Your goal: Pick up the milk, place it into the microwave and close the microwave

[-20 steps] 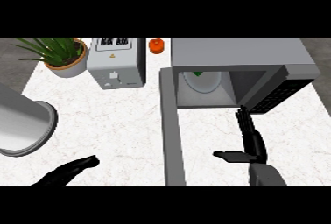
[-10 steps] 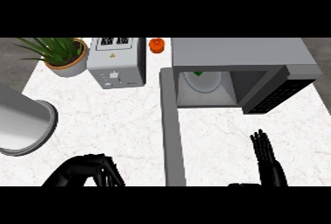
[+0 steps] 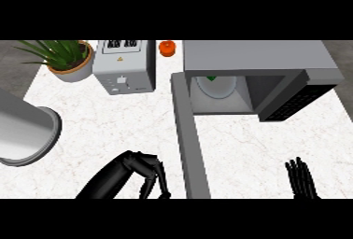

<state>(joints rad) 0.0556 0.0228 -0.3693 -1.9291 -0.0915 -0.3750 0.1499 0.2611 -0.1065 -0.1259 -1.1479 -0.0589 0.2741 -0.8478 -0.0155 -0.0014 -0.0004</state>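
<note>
The microwave (image 3: 255, 55) stands at the back right with its door (image 3: 187, 140) swung open toward me as a long grey strip. Inside the cavity sits the milk (image 3: 215, 85), white with a green top. My left hand (image 3: 141, 170) is low on the counter just left of the door's outer end, its fingers curled downward with nothing in them. My right hand (image 3: 300, 179) shows at the lower right edge, fingers straight and pointing up, well apart from the microwave.
A silver toaster (image 3: 124, 70) stands left of the microwave, with a potted plant (image 3: 66, 58) further left and a small orange thing (image 3: 167, 47) behind. A large grey cylinder (image 3: 24, 128) lies at the left edge.
My left hand has moved right, up to the open door's end, fingers still curled. My right hand has sunk back toward the lower right edge. The door stays open.
</note>
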